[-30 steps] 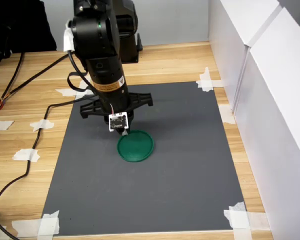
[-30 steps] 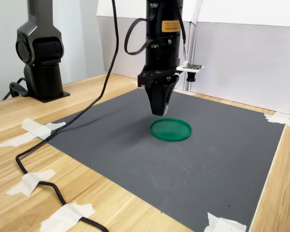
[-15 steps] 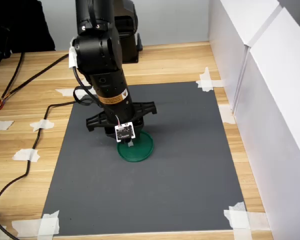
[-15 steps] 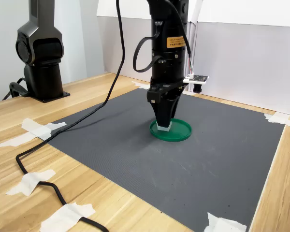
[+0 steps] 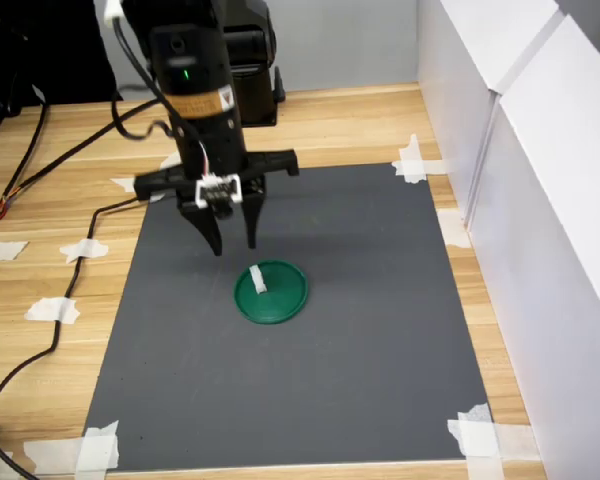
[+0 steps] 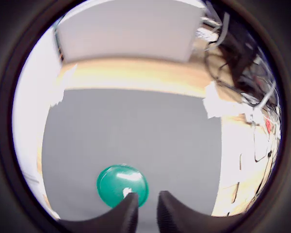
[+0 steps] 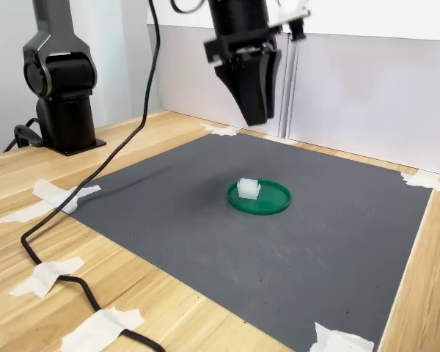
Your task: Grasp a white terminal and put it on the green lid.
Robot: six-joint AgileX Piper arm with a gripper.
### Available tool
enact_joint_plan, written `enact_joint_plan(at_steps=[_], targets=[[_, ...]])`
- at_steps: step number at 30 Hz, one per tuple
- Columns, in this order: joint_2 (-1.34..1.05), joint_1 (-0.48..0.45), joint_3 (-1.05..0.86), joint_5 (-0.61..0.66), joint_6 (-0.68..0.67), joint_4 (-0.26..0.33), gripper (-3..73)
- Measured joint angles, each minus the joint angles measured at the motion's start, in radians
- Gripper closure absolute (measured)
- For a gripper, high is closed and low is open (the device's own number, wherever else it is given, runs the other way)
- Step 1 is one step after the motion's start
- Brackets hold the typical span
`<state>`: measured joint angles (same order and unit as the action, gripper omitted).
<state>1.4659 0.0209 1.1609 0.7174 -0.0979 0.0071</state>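
The white terminal (image 5: 259, 279) lies on the green lid (image 5: 282, 298), toward the lid's left edge in both exterior views. Nothing holds it. In the second exterior view the terminal (image 7: 248, 188) is a small white block on the lid (image 7: 270, 202). My gripper (image 5: 235, 247) hangs open well above the mat, up and to the left of the lid in the first exterior view, and stands high over the lid (image 7: 258, 121) with nothing between its fingers. The wrist view has the lid (image 6: 117, 180) and terminal (image 6: 127, 192) just off the open gripper (image 6: 146, 196).
The lid rests on a dark grey mat (image 5: 360, 340) taped at its corners to a wooden table (image 5: 40, 260). White box walls (image 5: 540, 200) border the first exterior view's right. A black cable (image 7: 95, 183) and a black robot base (image 7: 59, 95) occupy the second exterior view's left.
The gripper came down onto the lid with the terminal, then opened, let it go and rose away. The terminal now lies free on the lid.
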Motion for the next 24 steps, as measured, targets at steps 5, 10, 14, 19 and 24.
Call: enact_joint_plan(at_steps=[5,10,14,19,24], targets=[[-0.262,-0.060,-0.206,-0.246,0.076,-0.051,69.6],[-0.551,-0.063,-0.436,-0.401,0.087,-0.072,71.0],[-0.769,-0.063,-0.592,-0.418,0.098,-0.063,71.1],[-1.001,-0.063,-0.766,-0.417,0.098,-0.061,71.1],[-1.153,-0.063,-0.904,-0.417,0.098,-0.062,71.1]])
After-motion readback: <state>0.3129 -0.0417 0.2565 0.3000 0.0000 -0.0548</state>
